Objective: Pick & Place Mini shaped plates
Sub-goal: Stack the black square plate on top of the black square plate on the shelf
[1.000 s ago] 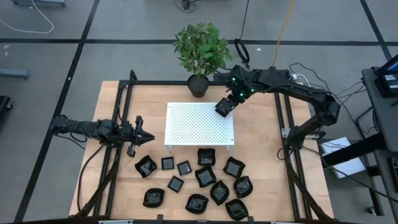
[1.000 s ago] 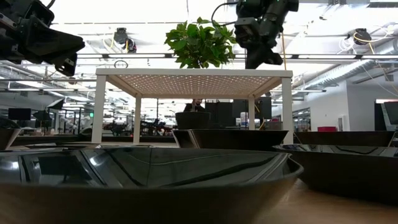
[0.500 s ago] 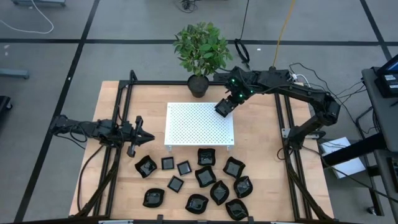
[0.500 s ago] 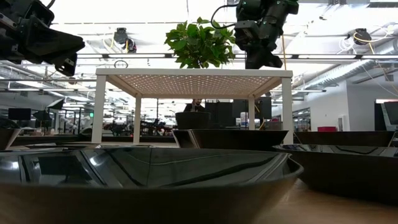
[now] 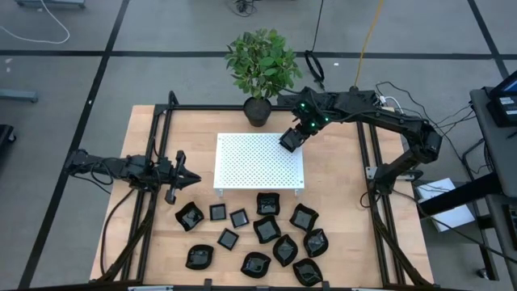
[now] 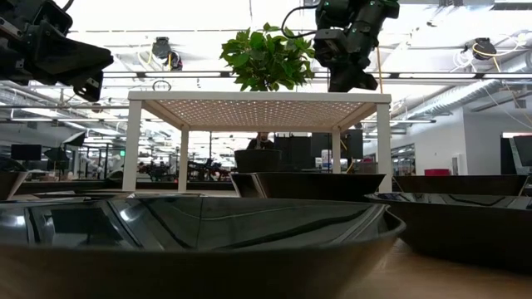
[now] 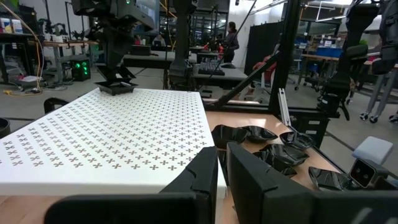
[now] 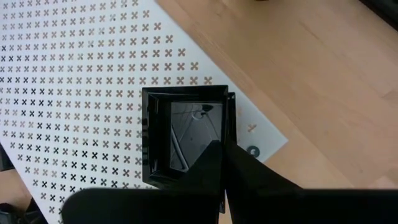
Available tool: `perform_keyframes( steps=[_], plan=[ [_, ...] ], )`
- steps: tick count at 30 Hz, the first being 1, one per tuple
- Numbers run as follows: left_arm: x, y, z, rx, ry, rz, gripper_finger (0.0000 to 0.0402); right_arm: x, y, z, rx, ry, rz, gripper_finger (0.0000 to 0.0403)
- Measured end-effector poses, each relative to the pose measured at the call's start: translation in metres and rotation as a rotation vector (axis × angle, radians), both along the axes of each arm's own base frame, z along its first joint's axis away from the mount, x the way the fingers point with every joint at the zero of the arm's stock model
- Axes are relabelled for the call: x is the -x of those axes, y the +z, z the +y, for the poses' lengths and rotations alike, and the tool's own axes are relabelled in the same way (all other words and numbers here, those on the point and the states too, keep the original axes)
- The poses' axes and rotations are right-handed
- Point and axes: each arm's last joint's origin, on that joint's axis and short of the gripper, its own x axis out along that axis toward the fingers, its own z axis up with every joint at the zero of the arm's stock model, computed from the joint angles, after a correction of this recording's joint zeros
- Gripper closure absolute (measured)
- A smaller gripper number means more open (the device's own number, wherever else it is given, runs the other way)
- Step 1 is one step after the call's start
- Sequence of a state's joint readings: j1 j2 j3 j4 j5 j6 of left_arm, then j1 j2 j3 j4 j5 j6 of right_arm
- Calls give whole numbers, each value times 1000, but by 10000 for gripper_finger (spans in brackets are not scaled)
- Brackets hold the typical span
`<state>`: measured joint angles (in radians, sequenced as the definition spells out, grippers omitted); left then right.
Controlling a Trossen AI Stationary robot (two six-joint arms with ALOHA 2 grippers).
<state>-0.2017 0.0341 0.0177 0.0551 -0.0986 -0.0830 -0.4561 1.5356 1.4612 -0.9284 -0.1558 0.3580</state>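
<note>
A square mini plate (image 8: 186, 137) is pinched by its rim in the clenched right end effector (image 5: 291, 139) at the white perforated platform (image 5: 258, 162)'s far right corner. The left end effector (image 5: 179, 174), nearly closed and empty, is held left of the platform. The other mini plates (image 5: 266, 229) are clustered along the bench (image 5: 339, 202)'s near edge.

Overhead, table-level and wrist cameras share the white platform (image 5: 259, 161).

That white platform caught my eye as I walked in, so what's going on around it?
The right gripper is shut on a square black mini plate, holding it at the white perforated platform, near its far right corner beside the potted plant. Whether the plate already rests on the surface is hard to tell. The left gripper waits shut, holding nothing, left of the platform. The other mini plates lie clustered on the wooden table in front.
</note>
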Motion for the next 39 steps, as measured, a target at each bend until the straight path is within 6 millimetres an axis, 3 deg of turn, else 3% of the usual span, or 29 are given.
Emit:
perform_keyframes(
  steps=[18, 31, 39],
  plan=[
    [0, 0, 0, 0, 0, 0, 364, 0, 0, 0, -6, 2, 2, 401],
    [0, 0, 0, 0, 0, 0, 364, -2, 1, -1, 12, 10, -20, 330],
    [0, 0, 0, 0, 0, 0, 364, 17, 35, 17, 107, 83, -151, 302]
  ],
)
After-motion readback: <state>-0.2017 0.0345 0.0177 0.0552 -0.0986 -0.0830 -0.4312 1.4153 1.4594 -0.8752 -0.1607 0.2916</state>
